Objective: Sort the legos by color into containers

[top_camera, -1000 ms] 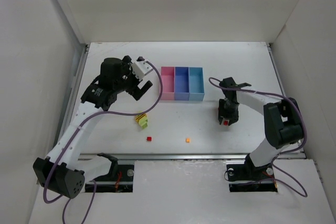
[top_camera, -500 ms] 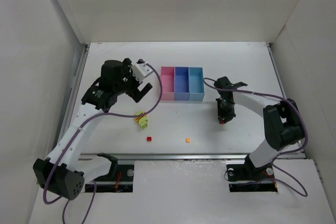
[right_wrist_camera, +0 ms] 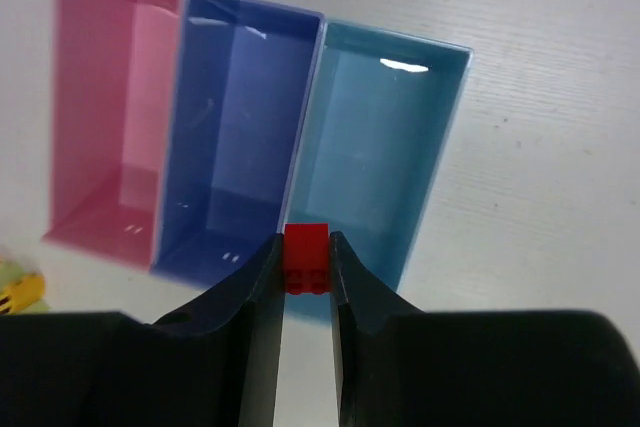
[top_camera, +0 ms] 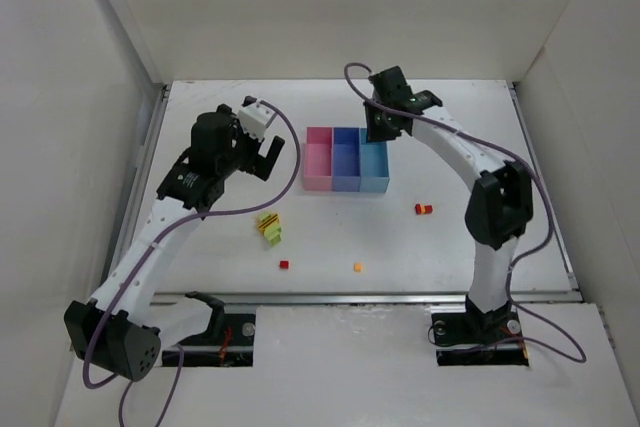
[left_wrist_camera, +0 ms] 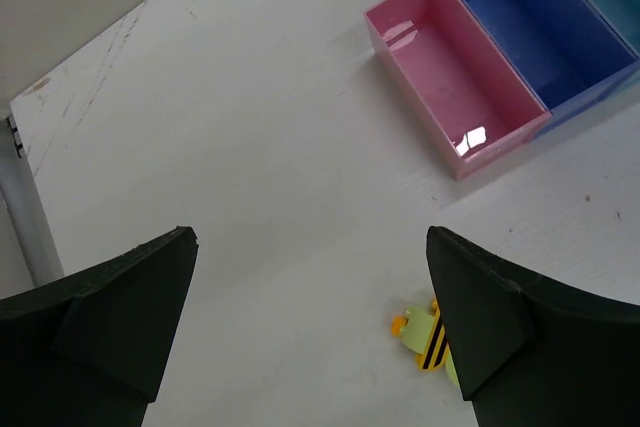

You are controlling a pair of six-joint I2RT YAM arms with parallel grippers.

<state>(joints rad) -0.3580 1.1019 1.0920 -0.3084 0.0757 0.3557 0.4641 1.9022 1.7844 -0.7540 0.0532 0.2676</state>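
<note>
A tray (top_camera: 346, 190) of three joined containers, pink, blue-violet and light blue, is seen on the bench (top_camera: 470, 257). Left of the tray, the left pincer (top_camera: 258, 159) is held wide open, with nothing in it. Above the tray's light blue end, the right pincer (right_wrist_camera: 306, 243) is clamped on a red lego (right_wrist_camera: 306, 261). Nearer the arm bases than the tray, a yellow-green clump (top_camera: 269, 228) lies to the left and a red-and-orange piece (top_camera: 424, 209) to the right. A red brick (top_camera: 284, 265) and an orange brick (top_camera: 357, 267) lie nearer still.
</note>
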